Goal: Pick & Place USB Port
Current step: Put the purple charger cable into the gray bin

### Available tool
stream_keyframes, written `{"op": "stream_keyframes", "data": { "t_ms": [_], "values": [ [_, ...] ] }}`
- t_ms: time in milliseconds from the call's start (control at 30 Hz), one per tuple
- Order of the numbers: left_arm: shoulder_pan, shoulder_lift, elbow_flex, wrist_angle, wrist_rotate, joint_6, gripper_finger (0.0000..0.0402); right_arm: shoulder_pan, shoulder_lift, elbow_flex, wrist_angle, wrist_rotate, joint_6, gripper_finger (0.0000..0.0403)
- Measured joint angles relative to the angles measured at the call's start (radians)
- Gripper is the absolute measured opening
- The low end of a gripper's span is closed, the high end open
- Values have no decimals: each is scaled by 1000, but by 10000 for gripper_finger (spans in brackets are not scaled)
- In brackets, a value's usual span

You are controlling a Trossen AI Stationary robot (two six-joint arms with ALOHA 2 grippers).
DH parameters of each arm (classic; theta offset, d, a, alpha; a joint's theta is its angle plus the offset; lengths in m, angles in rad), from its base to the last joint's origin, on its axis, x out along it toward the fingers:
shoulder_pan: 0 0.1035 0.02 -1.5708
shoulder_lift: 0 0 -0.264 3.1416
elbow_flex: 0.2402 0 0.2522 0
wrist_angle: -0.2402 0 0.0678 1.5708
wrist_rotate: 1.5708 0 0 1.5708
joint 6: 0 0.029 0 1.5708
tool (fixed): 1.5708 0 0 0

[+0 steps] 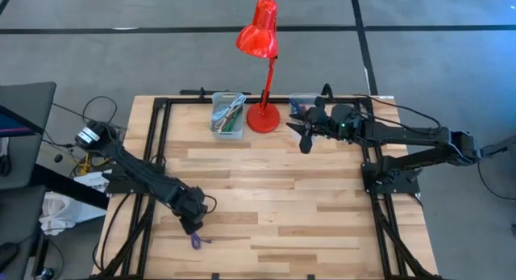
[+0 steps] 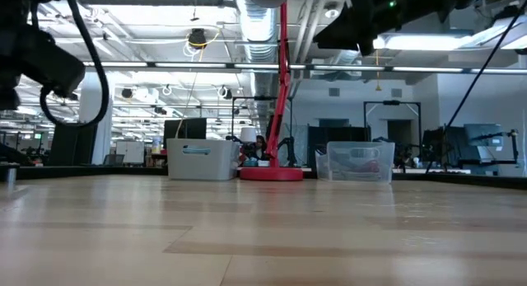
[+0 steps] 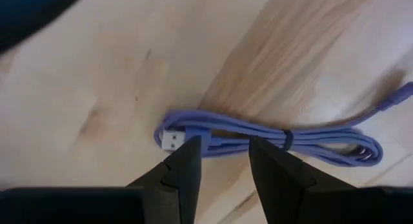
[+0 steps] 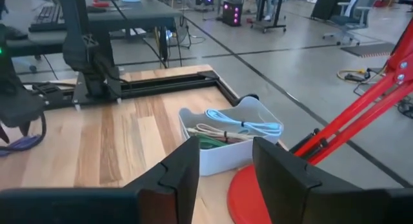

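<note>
USB cable [image 3: 271,137]: coiled on table [image 1: 322,215], at 7 o'clock.
Left gripper [image 3: 222,161]: spread, hovering over the coil.
Right gripper [image 4: 222,162]: spread, idle.
Risk: probably loops slip out if the jaws close off-centre.

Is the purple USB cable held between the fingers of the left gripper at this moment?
No. In the left wrist view the purple USB cable lies coiled on the wooden table, and the left gripper stands open, its fingers not pinching it.
</note>
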Motion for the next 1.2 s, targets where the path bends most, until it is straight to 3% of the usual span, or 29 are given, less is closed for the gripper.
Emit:
{"op": "stream_keyframes", "data": {
  "t_ms": [300, 633, 867, 1200],
  "values": [
    [4, 10, 0, 7, 115, -201, 129, 0, 0, 0, -1, 0, -47, 142],
    [4, 10, 0, 22, 30, -402, 129, -5, 0, 0, -6, 0, -113, 140],
    [4, 24, 0, 22, 24, -445, 130, -5, 0, 0, -30, 0, -129, 143],
    [-8, 154, 6, 35, 59, -435, 162, -5, 0, 0, -36, 0, -129, 137]
  ]
}}
